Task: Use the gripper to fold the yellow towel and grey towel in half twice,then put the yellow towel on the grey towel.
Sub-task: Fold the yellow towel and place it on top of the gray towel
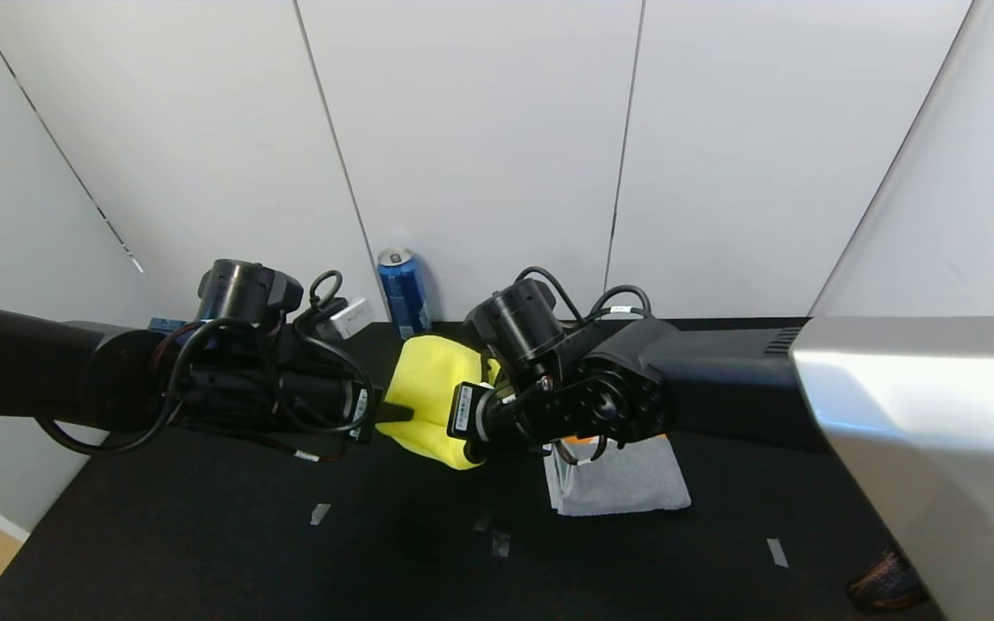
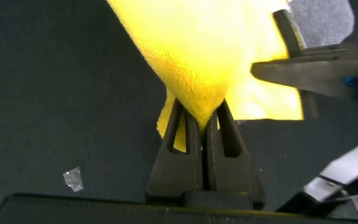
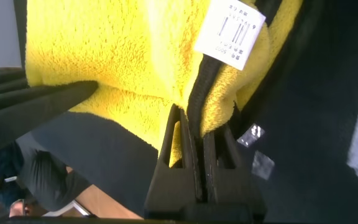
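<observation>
The yellow towel (image 1: 432,397) is held up in the air above the black table (image 1: 204,535), stretched between both arms, a little to the left of the grey towel (image 1: 622,479). The grey towel lies already folded into a small packet on the table, under the right arm, with an orange stripe just visible at its far edge.

The left gripper (image 2: 202,118) is pressed together on a pointed fold of the yellow cloth; only a small tip of fabric is caught between the fingers. The right gripper (image 3: 197,124) is also pinched tight, on the black-trimmed edge near the white tag (image 3: 230,32) (several layers seem to be caught there, approx. two or more).

What may go wrong, as a judgement:
- The left pinch is shallow. If the arms are pulled apart too much, the tip could slip out and the fold would be lost.
- The cloth sags betw. the two grips, so when it is lowered the layers can land crooked or bunched, not as a neat quarter.
- The right arm hangs low over the grey packet; it could be brushed and unfolded during placing.
- The blue drink can (image 1: 402,293) stands at the back near the wall, close behind the towel; a wide swing may knock it.
</observation>
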Controlling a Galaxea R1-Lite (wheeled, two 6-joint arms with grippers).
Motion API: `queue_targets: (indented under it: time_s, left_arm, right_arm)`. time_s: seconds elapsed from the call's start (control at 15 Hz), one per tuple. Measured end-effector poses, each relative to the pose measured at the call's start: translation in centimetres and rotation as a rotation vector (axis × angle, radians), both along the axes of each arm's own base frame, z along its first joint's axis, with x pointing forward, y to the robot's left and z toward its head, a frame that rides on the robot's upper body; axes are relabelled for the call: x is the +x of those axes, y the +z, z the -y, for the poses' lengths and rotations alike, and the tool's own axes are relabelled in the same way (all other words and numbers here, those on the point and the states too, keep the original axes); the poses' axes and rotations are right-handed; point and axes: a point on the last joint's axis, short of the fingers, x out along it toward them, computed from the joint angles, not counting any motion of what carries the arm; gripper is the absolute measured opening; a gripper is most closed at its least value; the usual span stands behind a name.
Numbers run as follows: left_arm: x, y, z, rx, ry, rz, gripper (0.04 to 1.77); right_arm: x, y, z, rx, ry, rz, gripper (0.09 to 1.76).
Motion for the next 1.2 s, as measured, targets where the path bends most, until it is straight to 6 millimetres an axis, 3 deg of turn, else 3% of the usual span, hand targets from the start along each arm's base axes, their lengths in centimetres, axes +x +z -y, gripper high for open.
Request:
queue_targets:
  time_s: [0.47,1.2]
  left_arm:
    - [-1.0,1.7,4.7,0.043,-0.016,0.059,0.13]
    - [-1.4,2.3,13.5,0.031,-0.114,0.096,0.13]
  right_arm:
    - [1.2,3.6,5.3,-0.031,-0.088,0.009,0.14]
    - [1.5,5.7,12.1,-0.083,-0.172,0.030,0.14]
